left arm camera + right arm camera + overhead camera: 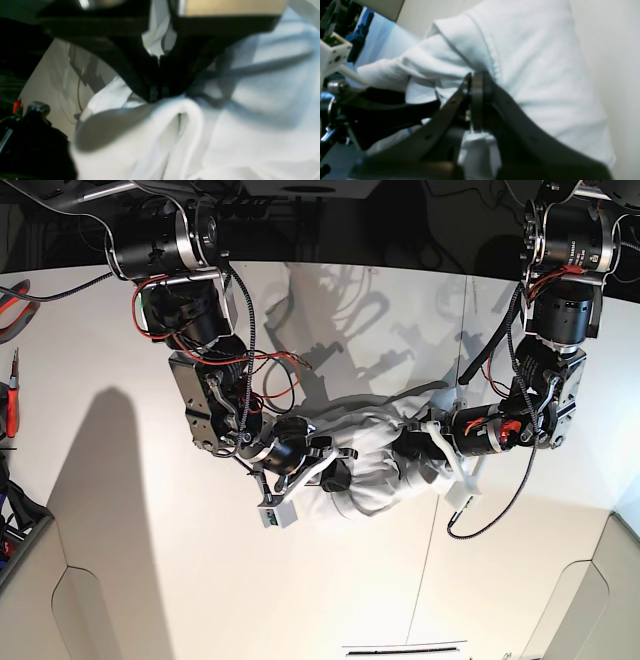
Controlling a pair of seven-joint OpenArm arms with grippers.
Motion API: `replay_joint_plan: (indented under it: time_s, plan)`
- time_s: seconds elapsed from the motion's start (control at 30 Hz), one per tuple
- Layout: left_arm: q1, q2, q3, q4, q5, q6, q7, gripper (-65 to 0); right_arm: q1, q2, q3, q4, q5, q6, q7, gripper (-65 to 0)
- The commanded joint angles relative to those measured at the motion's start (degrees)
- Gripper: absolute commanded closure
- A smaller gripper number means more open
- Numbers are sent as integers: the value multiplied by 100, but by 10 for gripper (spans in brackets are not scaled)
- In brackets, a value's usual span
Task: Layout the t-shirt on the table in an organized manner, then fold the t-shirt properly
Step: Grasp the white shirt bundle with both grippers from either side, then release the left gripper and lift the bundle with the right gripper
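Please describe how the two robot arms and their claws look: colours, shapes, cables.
Both arms are built of black and silver-grey metal segments with round motor housings, and loose red and black cables run along them. Near each wrist sits a white boxy part. The left claw and right claw have dark, curved, tapering fingers; the right claw's fingers show small holes.

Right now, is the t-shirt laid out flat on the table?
No, the t-shirt is bunched in a crumpled heap between the two arms, with the left gripper and right gripper both shut on its cloth.

t-shirt (375, 470) on table (150, 560) | between left gripper (408, 448), right gripper (338, 475)
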Motion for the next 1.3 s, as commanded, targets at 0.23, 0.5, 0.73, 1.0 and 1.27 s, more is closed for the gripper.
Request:
replay_joint_plan:
  time_s: [0.23,0.5,0.73,1.0,1.27]
  plan:
    - [-85,-81,-22,44,160,125,85,0,205,17,-2,-9,-1019,-1790,-232,0]
    - [-170,-262,-31,472,-885,-428,33,0,229,17,-2,634,-841,-874,-201,0]
    - [-173,-649,-214,1961,-1937,-508,151,0,229,17,-2,1888,-577,-68,-758,0]
    - [-173,-649,-1027,3073,-2197,-508,365,0,236,22,-4,3215,-90,890,-1434,0]
    - [-76,-647,-1200,3067,-2024,-508,348,0,267,52,-264,2614,-573,909,-855,0]
